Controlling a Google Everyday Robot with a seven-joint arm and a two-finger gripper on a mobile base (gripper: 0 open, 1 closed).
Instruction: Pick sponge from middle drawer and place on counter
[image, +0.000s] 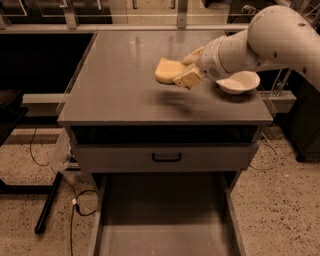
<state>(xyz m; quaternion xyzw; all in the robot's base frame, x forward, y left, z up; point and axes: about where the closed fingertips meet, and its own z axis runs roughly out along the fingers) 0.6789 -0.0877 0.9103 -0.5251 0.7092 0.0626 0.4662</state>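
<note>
Above the smooth grey table (120, 85), the cream two-finger hand (184, 70) grips the soft pale yellow sponge (165, 70), which juts from it toward the table's middle, bare surface beneath

Surface (115, 85): cabinet top, centre of scene.
Bowl (240, 82): on the surface, at its right side, near the right edge.
End effector (184, 67): over the surface, right of centre, just left of the bowl; arm (280, 37) enters from the right.
Sponge (166, 70): held between the end effector's fingers, at its left, above the surface.
Drawer front (115, 157): below the surface, handle (166, 157) at its middle.
Middle drawer (165, 220): pulled out towards the near side, below the drawer front.
</note>
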